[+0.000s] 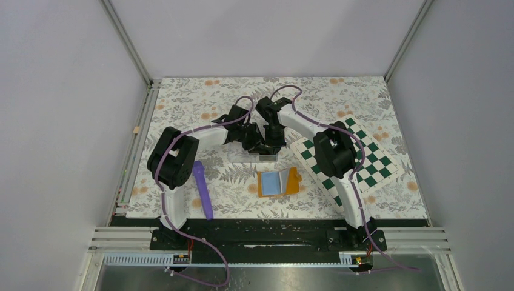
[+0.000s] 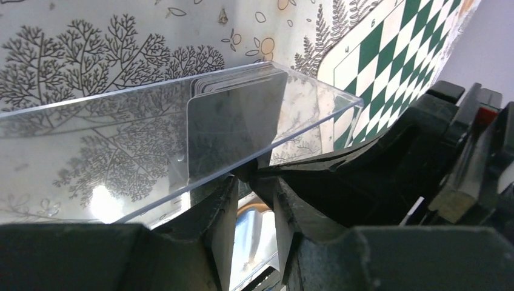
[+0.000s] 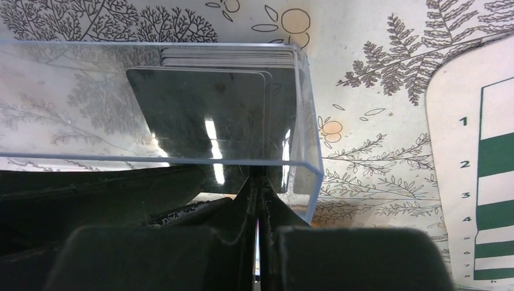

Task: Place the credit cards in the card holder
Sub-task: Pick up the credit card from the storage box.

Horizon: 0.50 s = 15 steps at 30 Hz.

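Note:
Several dark grey credit cards (image 2: 233, 127) (image 3: 206, 115) stand upright at one end of a clear plastic box (image 2: 121, 139) (image 3: 306, 121) at the table's middle. My left gripper (image 2: 250, 177) (image 1: 253, 144) is at the box's near rim. Its jaws are narrowly open, the tips either side of a card's dark lower corner. My right gripper (image 3: 257, 179) (image 1: 273, 145) is shut, with its tips against the same rim and nothing seen between them. The card holder (image 1: 279, 182), an orange wallet, lies open nearer the arm bases, its light blue lining up.
A green and white chessboard mat (image 1: 363, 163) (image 3: 485, 182) lies at the right. A purple stick-like object (image 1: 203, 189) lies by the left arm's base. The floral cloth (image 1: 200, 103) covers the table, with walls on three sides.

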Available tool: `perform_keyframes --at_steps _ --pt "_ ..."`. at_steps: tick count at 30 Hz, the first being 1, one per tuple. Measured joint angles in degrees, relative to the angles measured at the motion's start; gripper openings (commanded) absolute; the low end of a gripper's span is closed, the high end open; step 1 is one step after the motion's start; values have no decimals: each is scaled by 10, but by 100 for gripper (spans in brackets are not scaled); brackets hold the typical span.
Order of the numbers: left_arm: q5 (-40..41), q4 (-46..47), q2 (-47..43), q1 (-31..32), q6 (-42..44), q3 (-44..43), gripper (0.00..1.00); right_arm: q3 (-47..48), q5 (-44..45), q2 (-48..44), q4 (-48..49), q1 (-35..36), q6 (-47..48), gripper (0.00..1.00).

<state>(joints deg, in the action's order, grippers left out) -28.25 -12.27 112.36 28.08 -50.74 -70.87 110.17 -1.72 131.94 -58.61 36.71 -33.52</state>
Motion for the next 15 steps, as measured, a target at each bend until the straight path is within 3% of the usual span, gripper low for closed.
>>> perform_keyframes --at_steps 4,11,15 --pt "-10 24 0 0 -3 11 24 -5 -12 -2 7 -3 0 0" --pt "19 -14 -4 1 22 0 47 -7 -21 -2 9 -6 0 0" --pt "76 -80 -6 1 48 -30 50 -8 -24 -2 9 -7 0 0"
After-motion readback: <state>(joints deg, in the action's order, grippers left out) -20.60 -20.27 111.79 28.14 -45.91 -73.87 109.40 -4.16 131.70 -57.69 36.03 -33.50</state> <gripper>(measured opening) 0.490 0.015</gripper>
